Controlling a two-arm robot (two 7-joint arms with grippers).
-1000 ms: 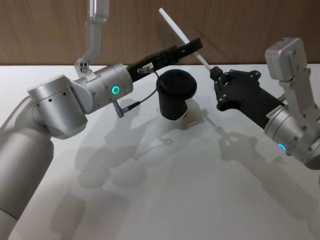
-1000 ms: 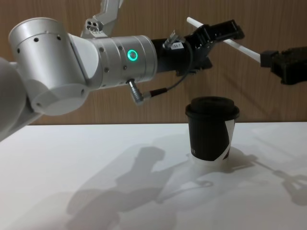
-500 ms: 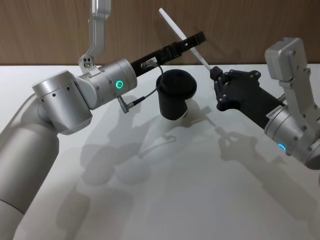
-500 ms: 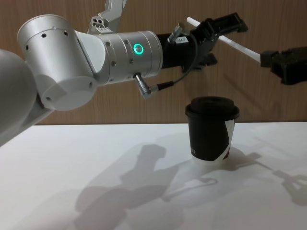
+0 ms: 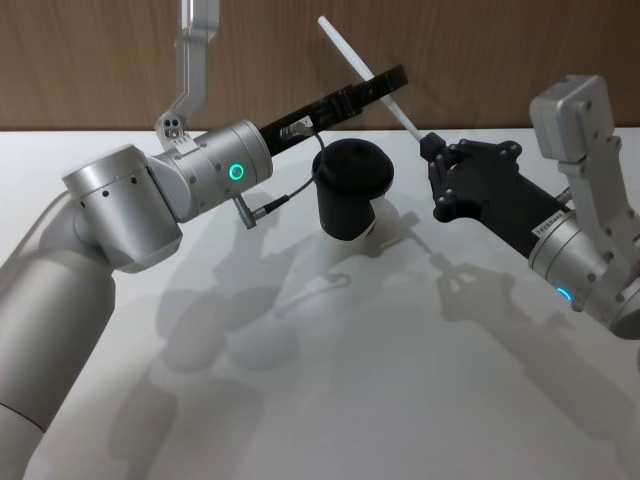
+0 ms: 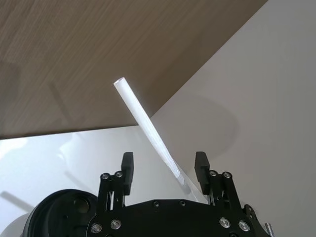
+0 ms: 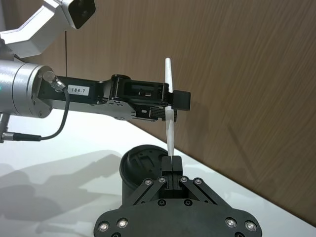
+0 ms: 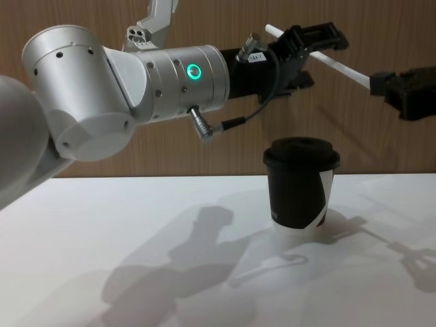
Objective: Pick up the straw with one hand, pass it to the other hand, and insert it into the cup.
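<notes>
The white straw (image 5: 348, 50) hangs tilted in the air above the black lidded cup (image 5: 350, 195). My right gripper (image 5: 430, 145) is shut on the straw's lower end, as the right wrist view shows (image 7: 171, 165). My left gripper (image 5: 395, 80) reaches over the cup and stands open around the straw's middle. In the left wrist view the straw (image 6: 143, 118) runs between the two spread fingers (image 6: 127, 165) with a gap on either side. From the chest, the straw (image 8: 347, 69) spans from the left gripper (image 8: 327, 37) to the right gripper (image 8: 376, 83), above the cup (image 8: 298, 191).
The white table (image 5: 400, 380) carries the arms' shadows. A wood-panelled wall (image 5: 500, 50) stands behind it. A thin dark cable (image 8: 238, 121) loops under my left wrist, close above the cup's lid.
My left gripper has risen a little along the straw and its arm has shifted slightly. The right gripper, the straw and the cup have stayed put.
</notes>
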